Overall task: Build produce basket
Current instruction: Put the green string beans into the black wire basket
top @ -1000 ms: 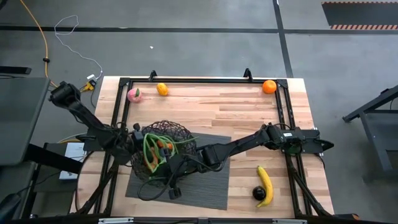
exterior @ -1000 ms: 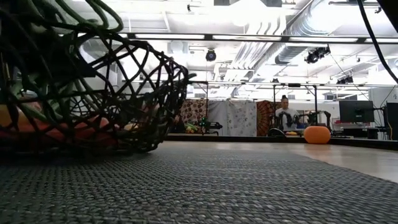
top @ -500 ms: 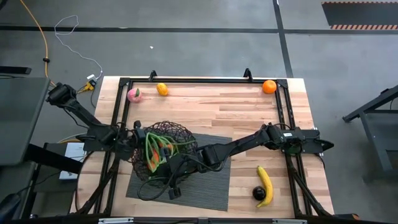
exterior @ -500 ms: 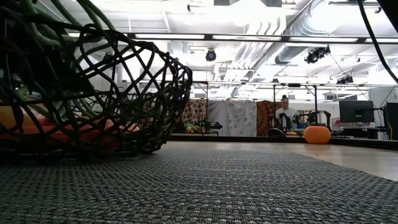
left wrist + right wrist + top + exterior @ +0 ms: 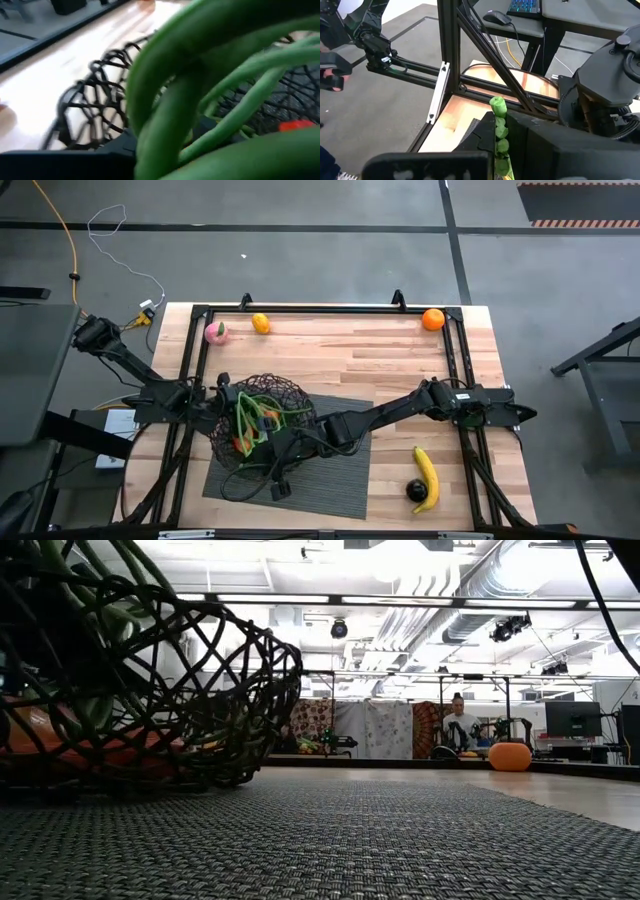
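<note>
You had both arms at the wire basket (image 5: 262,420), which sat on the far-left part of the ribbed mat (image 5: 330,470). Over the last second the basket had slid a little toward the table's left edge and rocked: in the low view its rim lifted and then settled back, while the far orange (image 5: 510,756) never moved. The left arm's elbow had also swung outward slightly. To me that read as settling the load inside rather than fetching a new piece.

The left gripper (image 5: 222,402) was at the basket's left rim, buried in the long green beans (image 5: 200,100), which filled its wrist view; its fingers were a little apart and opening. The right gripper (image 5: 278,442) lay at the basket's near-right side with a green bean pod (image 5: 499,131) between its fingers, so it appeared clamped on it.

Orange-red pieces were already showing through the mesh. Outside the basket there remained the pink peach (image 5: 215,332) and a small orange (image 5: 260,323) beyond it near the far-left corner, another orange (image 5: 432,319) at the far-right corner, and the banana (image 5: 427,478) touching the dark round fruit (image 5: 416,491), well off to the basket's near right.

The loose bean loops spilling over the rim looked likely to snag on either gripper.
</note>
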### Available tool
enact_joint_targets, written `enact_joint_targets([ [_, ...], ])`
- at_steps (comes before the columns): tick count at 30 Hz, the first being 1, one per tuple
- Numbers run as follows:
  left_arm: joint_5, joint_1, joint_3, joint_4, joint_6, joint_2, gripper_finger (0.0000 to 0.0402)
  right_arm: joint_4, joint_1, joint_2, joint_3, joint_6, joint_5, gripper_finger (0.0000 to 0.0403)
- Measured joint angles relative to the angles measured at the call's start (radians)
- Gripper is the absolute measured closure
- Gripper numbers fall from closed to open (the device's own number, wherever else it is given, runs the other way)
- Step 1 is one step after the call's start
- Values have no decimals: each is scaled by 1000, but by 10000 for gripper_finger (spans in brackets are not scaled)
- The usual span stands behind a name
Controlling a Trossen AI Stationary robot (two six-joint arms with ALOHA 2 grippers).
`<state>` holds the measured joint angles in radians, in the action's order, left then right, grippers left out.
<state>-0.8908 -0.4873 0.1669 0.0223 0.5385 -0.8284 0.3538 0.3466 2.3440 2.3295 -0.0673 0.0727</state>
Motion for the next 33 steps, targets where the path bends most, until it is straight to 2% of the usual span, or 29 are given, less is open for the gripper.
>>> enact_joint_targets([
  [5, 117, 0, 25, 37, -2, 0, 223, 0, 0, 0, 0, 0, 0, 400],
  [10, 141, 5, 99, 194, -5, 0, 189, 0, -2, 0, 0, 0, -2, 400],
  [16, 264, 32, 181, 371, -20, 0, 182, 0, -2, 0, 0, 0, -1, 400],
  [26, 307, 67, 249, 425, -135, 0, 181, 0, -2, 0, 0, 2, 13, 400],
  [30, 336, 76, 249, 469, -122, 0, 181, 4, -2, 0, 0, 86, 42, 400],
  [33, 341, 76, 249, 478, -123, 0, 181, 73, -2, 0, 0, 173, 61, 400],
])
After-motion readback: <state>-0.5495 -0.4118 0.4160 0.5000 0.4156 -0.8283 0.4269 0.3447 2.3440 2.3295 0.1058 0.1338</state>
